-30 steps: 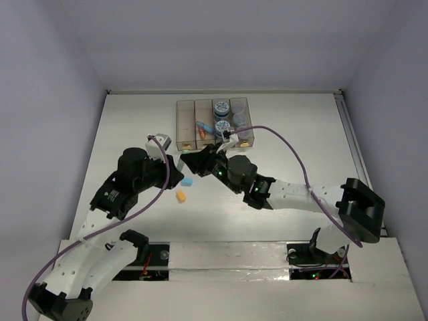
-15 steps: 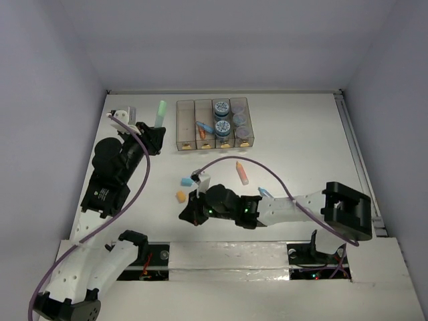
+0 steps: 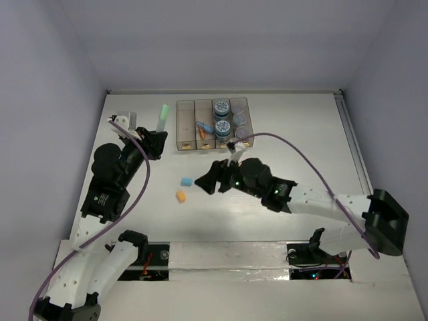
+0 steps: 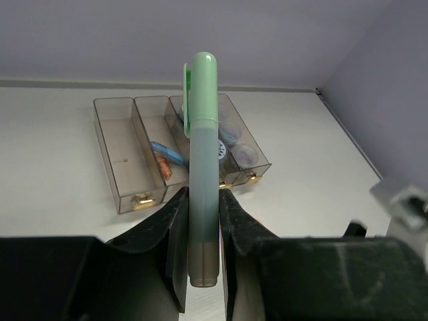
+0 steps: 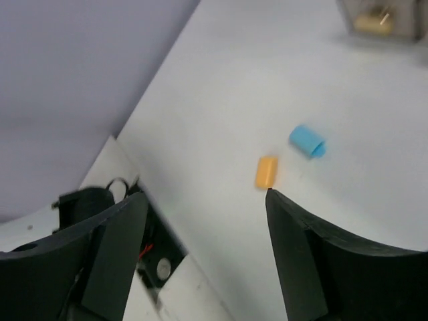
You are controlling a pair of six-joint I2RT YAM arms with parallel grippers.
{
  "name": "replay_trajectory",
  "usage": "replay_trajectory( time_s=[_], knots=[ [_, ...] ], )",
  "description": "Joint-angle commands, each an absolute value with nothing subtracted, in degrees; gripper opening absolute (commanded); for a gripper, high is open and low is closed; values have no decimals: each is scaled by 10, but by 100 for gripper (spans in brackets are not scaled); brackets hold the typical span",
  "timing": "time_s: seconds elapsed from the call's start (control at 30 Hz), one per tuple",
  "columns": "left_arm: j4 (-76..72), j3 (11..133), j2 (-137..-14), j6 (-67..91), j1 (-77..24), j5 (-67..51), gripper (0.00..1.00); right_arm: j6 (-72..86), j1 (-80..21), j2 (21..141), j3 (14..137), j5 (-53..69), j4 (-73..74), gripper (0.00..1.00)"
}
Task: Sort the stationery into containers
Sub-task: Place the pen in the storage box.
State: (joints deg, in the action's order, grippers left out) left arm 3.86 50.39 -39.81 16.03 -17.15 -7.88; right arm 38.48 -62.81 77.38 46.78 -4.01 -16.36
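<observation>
green marker [image 4: 202, 134] | clamped in left gripper [image 4: 202, 194] | hides part of containers [image 4: 120, 154]

Light falls soft and even from overhead onto my white tabletop [image 3: 301, 134]; shadows under my arms [image 3: 110, 187] are faint and short; a dull sheen lies toward the near edge (no hard glare anywhere). My right wrist view is smeared; the containers [image 5: 388, 23] at its top right corner are a blur. In my left wrist view the green marker [image 4: 202, 167] is crisp; my fingers [image 4: 170, 247] sink into black.
</observation>
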Motion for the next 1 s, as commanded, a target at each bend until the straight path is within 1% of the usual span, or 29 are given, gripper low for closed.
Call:
replay_trajectory(
  time_s=[0.0,0.03,0.13,0.33,0.5,0.6,0.73,0.97],
  knots=[
    [4,484,-383,171,-171,-118,0,346,-576,711,475,2,-192,79],
    [4,478,-380,175,-171,-126,0,336,-570,708,484,17,-193,85],
    [-12,454,-371,184,-171,-156,0,302,-564,713,533,33,-194,92],
    [-18,423,-341,189,-171,-185,0,304,-550,743,603,66,-225,99],
    [-38,402,-321,191,-171,-209,0,337,-538,810,656,106,-250,100],
    [-35,397,-309,188,-171,-216,0,357,-526,828,672,117,-268,100],
    [-36,391,-300,188,-171,-223,0,382,-515,853,697,131,-257,100],
    [-39,388,-301,192,-177,-235,0,395,-515,875,707,171,-299,100]
  ],
)
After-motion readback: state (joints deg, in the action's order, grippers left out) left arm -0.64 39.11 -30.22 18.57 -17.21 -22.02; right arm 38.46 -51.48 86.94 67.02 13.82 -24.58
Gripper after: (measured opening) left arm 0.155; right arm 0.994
